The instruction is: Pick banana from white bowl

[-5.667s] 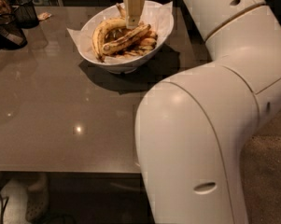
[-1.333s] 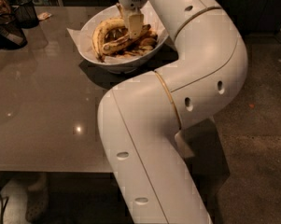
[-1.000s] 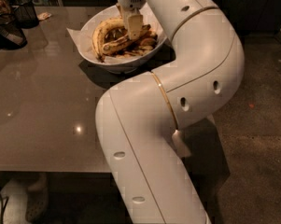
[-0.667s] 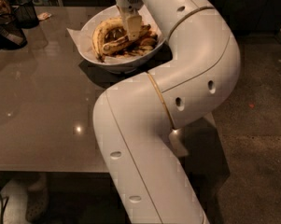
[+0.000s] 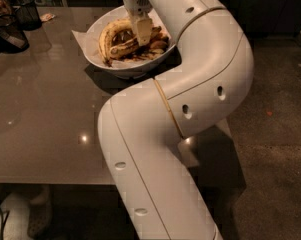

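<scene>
The white bowl stands at the far middle of the grey table, lined with crinkled white paper. In it lies the banana, long and brown-streaked, running across the bowl in front of a strongly arched, cleaner yellow banana. Small banana pieces lie at the bowl's right. My gripper reaches down from above into the bowl's middle, right over the streaked banana's right end, and hides that part. I cannot tell whether it touches the banana.
A black mesh cup and a dark object stand at the table's far left. My bulky white arm covers the table's right side. The table's near edge runs across the front; shoes show below it.
The arm has swung from the right into an arch over the table. Over the last second its lower links drift slightly left while the gripper stays down in the bowl.
</scene>
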`<state>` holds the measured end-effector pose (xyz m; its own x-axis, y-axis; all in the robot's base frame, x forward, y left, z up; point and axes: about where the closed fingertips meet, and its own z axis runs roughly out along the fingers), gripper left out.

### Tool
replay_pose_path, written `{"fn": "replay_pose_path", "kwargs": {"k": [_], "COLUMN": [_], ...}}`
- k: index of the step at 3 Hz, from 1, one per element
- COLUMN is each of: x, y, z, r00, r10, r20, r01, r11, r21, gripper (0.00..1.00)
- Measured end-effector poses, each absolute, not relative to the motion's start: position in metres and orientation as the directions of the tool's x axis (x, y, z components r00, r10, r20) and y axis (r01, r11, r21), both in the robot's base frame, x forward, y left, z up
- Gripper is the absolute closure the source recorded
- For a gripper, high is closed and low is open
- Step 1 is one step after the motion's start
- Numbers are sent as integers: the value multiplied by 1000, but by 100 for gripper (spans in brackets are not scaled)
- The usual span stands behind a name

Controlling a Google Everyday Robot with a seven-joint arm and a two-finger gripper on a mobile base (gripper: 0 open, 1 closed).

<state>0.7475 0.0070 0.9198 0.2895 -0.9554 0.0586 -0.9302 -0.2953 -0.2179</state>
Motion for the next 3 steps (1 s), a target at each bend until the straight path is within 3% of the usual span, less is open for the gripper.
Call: {"fn": "replay_pose_path", "kwargs": {"k": [3], "x": [746], "y": [4], "z": [903], "r00": [293], "r10": [-955], "r20": [37], "r01": [-938], "r11": [-295], "r21": [-182], "gripper": [52]}}
